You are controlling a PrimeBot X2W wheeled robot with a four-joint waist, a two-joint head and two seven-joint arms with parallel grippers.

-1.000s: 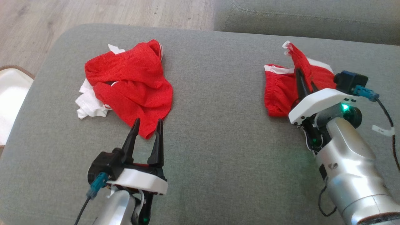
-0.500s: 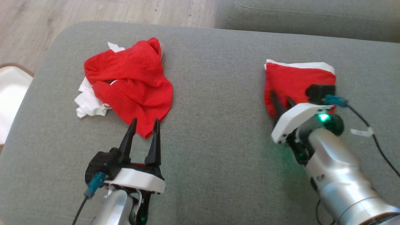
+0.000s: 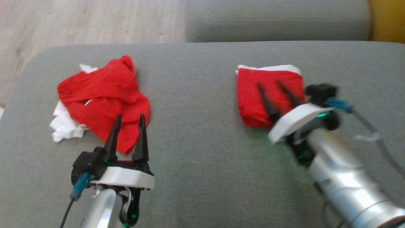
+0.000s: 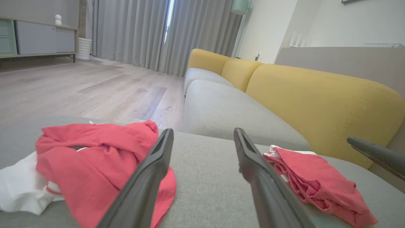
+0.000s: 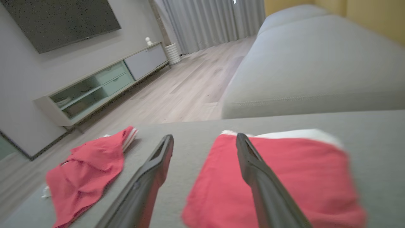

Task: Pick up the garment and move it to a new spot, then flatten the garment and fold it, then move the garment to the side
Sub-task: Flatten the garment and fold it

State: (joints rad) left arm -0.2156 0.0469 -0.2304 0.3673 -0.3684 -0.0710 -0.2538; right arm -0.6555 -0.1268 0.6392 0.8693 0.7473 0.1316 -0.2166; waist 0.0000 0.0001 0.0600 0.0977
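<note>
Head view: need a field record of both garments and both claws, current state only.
surface: grey sofa cushion
folded garment: red with a white far edge, lying flat on the robot's right side
crumpled garment: red and white, heaped on the robot's left side
left claw: open, empty, fingertips at the crumpled garment's near edge
right claw: open, nothing between the fingers, above the folded garment
contact: cannot tell whether either claw touches cloth

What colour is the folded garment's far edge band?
White band on the folded red garment; clearest in head view.
</note>
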